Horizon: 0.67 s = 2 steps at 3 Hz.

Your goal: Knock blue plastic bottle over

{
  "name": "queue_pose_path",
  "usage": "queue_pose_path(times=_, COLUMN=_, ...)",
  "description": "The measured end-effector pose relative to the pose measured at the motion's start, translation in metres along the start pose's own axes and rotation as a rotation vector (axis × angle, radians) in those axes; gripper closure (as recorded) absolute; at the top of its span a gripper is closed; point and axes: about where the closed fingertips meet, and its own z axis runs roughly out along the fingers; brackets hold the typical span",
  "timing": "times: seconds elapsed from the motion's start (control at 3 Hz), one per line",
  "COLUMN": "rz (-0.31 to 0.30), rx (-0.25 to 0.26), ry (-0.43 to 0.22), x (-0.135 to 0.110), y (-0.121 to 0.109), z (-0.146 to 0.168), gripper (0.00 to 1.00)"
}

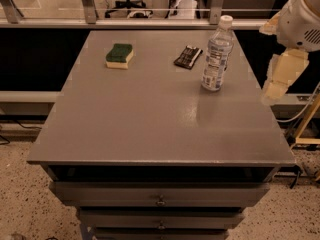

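upper right of the frame: blue plastic bottle standing tall

on the grey table the bottle is standing upright near the right edge, white cap on top. the small flat black object is lying just to its left, not touching it, and the green-and-yellow sponge is sitting further left. the gripper is hovering beyond the table's right edge, apart from the bottle. spread or pressed together, i cannot tell.
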Motion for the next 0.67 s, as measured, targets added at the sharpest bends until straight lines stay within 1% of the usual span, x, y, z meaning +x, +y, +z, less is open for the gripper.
queue_pose_path(times=0.33, rz=0.027, rx=0.048, ry=-0.099, x=0.004, y=-0.055, z=0.007, gripper=0.00)
queue_pose_path(times=0.67, rz=0.034, rx=0.092, ry=-0.145, x=0.000, y=-0.077, z=-0.005, gripper=0.00)
